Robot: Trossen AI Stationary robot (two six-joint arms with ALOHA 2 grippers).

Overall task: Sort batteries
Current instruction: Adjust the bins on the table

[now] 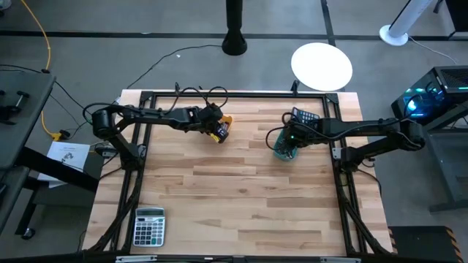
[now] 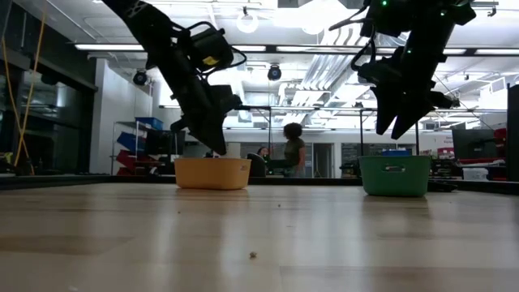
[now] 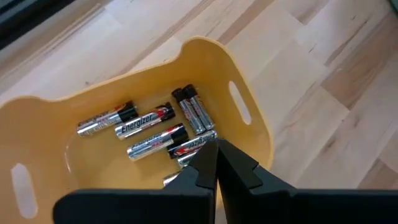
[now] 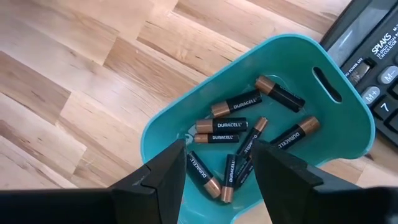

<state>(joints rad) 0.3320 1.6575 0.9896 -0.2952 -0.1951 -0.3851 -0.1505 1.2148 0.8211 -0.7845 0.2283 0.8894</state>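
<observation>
2 trays in play: yellow tray [image 3: 249, 134] under the left gripper [image 3: 214, 165], teal tray [image 4: 348, 134] under the right gripper [image 4: 217, 171]
Silver batteries [image 3: 152, 121]: lying loose in the yellow tray, just ahead of the left gripper's tips; 1 more partly hidden beneath them
Copper-topped batteries [image 4: 233, 124]: heaped in the teal tray, directly below and ahead of the right gripper
Left gripper: fingers pressed together with no gap, tips just above the yellow tray's rim; nothing seen between them
Right gripper: fingers part open, empty, hanging above the teal tray rim
Step in hand: probably the end of sorting, both kinds already lying apart by tray; no stray battery made out on the worktop [image 1: 241, 197]
Next move: likely close the right gripper over the teal tray
In the way: yellow tray wall close beside the left gripper, easy to snag or tip on the way in; dark calculator [image 4: 373, 46] touching the teal tray on the far side from the right gripper
Other things: grey calculator [image 1: 149, 225] well apart from both grippers at a worktop corner; person [image 2: 293, 150] in the room beyond the worktop
</observation>
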